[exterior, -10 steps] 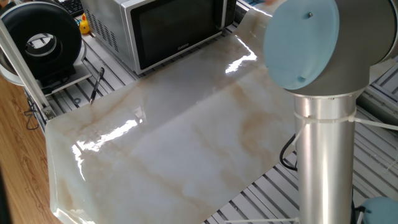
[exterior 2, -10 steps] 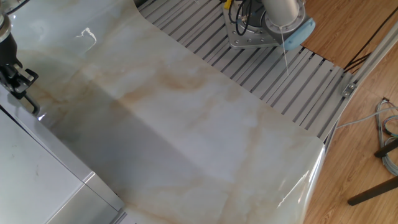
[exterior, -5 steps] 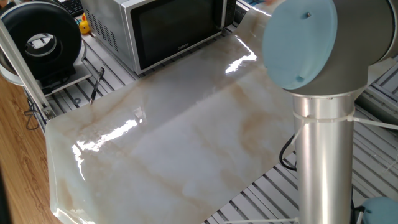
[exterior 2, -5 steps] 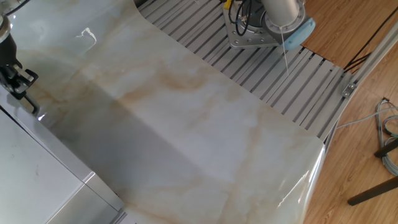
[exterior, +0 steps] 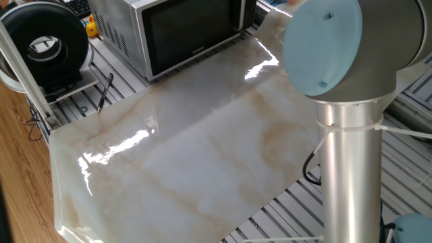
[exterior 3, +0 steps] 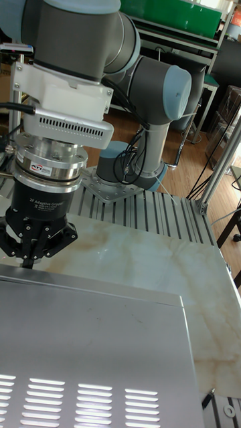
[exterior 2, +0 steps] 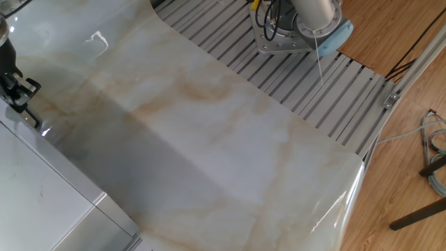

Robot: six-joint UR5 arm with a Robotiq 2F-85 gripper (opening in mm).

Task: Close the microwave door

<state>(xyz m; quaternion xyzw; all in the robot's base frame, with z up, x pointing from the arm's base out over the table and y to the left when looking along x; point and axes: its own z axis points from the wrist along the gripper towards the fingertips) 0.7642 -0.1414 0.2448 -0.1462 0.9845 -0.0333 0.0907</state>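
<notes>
The silver-grey microwave (exterior: 135, 27) stands at the back of the marble sheet. Its door (exterior: 192, 30), dark glass in a silver frame, lies flush with the front. In the tall fixed view I look over the microwave's vented top (exterior 3: 87, 348). My gripper (exterior 3: 30, 257) hangs just beyond that top's far left edge, which hides the fingertips. In the other fixed view the gripper (exterior 2: 24, 104) shows only partly at the left border, in front of the microwave's pale top (exterior 2: 42, 202). The arm's large joint hides the gripper in one fixed view.
A round black fan-like device (exterior: 44, 44) sits left of the microwave, with a small yellow duck (exterior: 91, 28) between them. The marble sheet (exterior: 196, 155) covers a slatted table. The arm's base (exterior 2: 286, 38) is bolted at the far side. Cables (exterior 2: 435, 160) lie on the wooden floor.
The gripper has drifted slightly to the left in the other fixed view, and the arm's big joint has shifted a little left. The door has moved slightly, closing the last small gap.
</notes>
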